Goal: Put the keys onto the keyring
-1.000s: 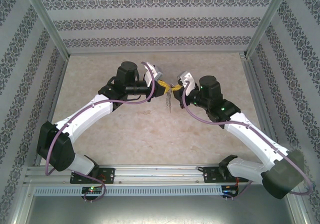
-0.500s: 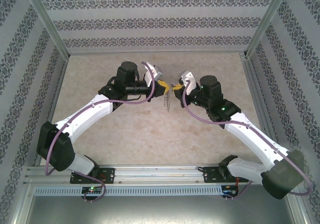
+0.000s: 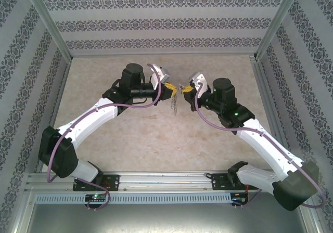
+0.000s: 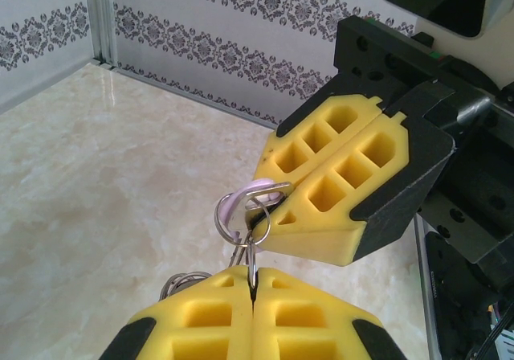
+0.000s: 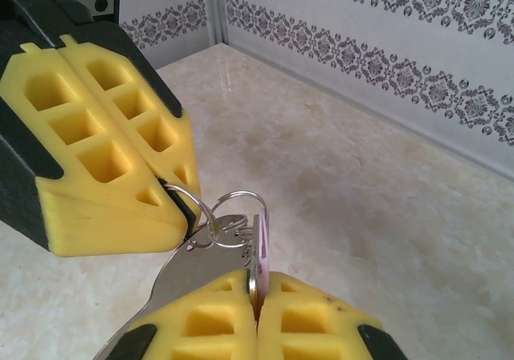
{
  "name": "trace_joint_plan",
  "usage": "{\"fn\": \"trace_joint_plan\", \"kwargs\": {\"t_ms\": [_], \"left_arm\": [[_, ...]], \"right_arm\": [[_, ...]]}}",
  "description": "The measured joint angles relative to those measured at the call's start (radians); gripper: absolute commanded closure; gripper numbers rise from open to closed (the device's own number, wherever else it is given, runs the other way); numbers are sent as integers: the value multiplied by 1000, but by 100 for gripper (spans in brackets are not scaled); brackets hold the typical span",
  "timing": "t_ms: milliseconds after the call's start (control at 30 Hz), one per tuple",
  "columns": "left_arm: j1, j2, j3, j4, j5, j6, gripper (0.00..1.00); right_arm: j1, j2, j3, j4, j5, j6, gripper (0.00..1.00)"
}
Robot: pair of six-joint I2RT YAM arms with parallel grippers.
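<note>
Both grippers are nearly tip to tip in the air above the table. My left gripper [image 4: 253,276] [image 3: 170,90] is shut on a thin wire ring of the keyring [image 4: 234,215]. More grey loops of the keyring [image 3: 174,105] hang below it. My right gripper [image 5: 257,286] [image 3: 185,90] is shut on the key [image 5: 259,251], its lilac head edge-on between the yellow pads. A small silver ring [image 5: 239,203] links the key's head to the ring pinched by the left gripper's fingertips [image 5: 173,187]. The flat silver blade [image 5: 181,276] runs down to the left.
A beige marble-patterned table [image 3: 156,134] lies well below the grippers. Patterned walls [image 3: 166,25] and aluminium posts [image 3: 52,30] close it in at the back and sides. The arm bases stand on the rail [image 3: 166,183] at the near edge.
The right arm's wrist and elbow have shifted slightly to the right. The right fingertips have drawn slightly away from the left ones, and the hanging loops have swung a little. The left arm has barely moved.
</note>
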Motion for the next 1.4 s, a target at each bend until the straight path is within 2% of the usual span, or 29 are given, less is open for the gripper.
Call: {"fn": "trace_joint_plan", "kwargs": {"t_ms": [1067, 1233, 1400], "left_arm": [[0, 6, 0, 0, -12, 0, 100], [0, 6, 0, 0, -22, -8, 78], [-1, 6, -5, 0, -37, -16, 62]], "right_arm": [[20, 39, 30, -9, 27, -1, 100], [20, 39, 56, -30, 32, -3, 100], [0, 55, 95, -51, 58, -3, 100]]}}
